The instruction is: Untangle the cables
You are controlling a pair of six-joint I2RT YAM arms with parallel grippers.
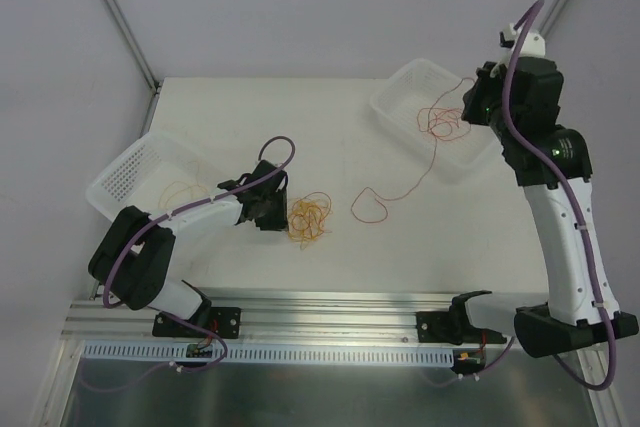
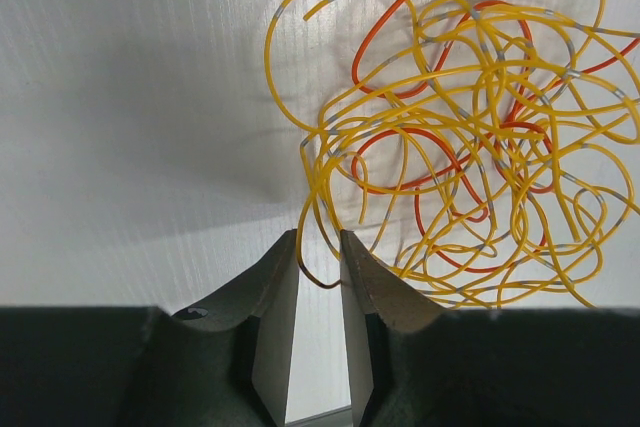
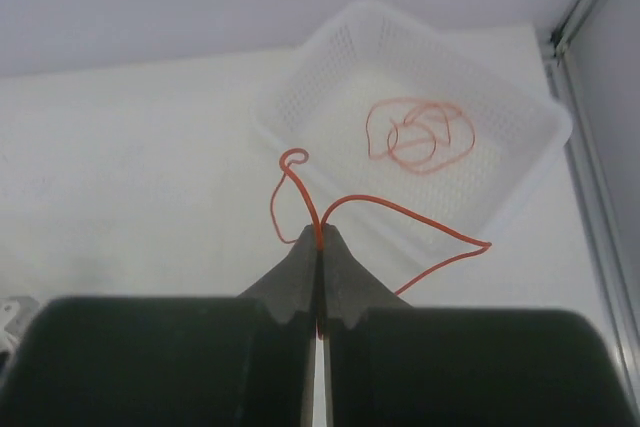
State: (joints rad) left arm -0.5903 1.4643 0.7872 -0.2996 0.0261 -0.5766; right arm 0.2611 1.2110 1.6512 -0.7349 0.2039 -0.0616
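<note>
Nearest, the right gripper (image 3: 319, 237) is clenched on a red-orange cable (image 3: 400, 209) near the basket (image 3: 520, 107); the left gripper (image 2: 320, 247) is set slightly parted at the edge of the tangle (image 2: 470, 162) on the table (image 1: 300, 117); the pinched cable should be drawn slowly, so its tail is kept off the tangle.

The top camera is looking down from behind the bases over the whole table (image 1: 330, 117). The left wrist camera is facing 12 o'clock, close to the cables (image 2: 470, 137). The right one is viewing, from farther off, the basket (image 3: 520, 97) sitting at 2 o'clock overhead.
</note>
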